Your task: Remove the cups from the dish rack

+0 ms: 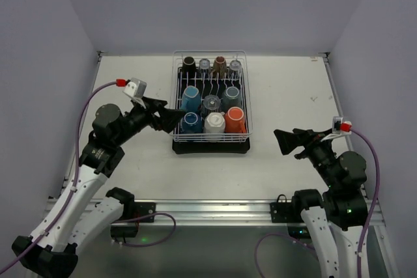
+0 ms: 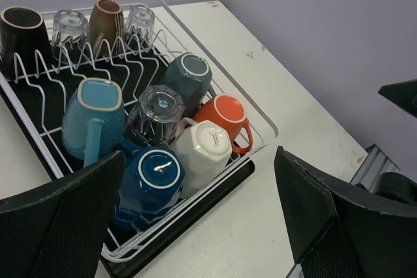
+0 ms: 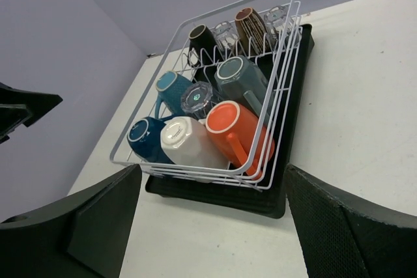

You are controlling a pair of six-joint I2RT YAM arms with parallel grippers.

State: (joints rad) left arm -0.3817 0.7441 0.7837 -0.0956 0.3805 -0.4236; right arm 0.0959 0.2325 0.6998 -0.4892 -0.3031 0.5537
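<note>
Sitting at 12 o'clock, holding cups (image 1: 214, 122) mouth-down for draining: dish rack (image 1: 211, 140) | hovering at its 9 o'clock, spread, probably lining up blue cup (image 1: 190, 122): left gripper (image 1: 172, 110) | waiting at 4 o'clock, spread, empty: right gripper (image 1: 280, 141)

Bare worktop (image 1: 293, 102) lies open left, right and near of the dish rack (image 1: 247, 105). Its wire rim walls in the crowded cups (image 1: 212, 103), leaving them open only from above. In the near row, the dark blue cup (image 1: 190, 122), white cup (image 1: 214, 123) and orange cup (image 1: 235, 120) touch. The left tool (image 1: 176, 109), spread wide, hangs at the rack's near left corner.
</note>
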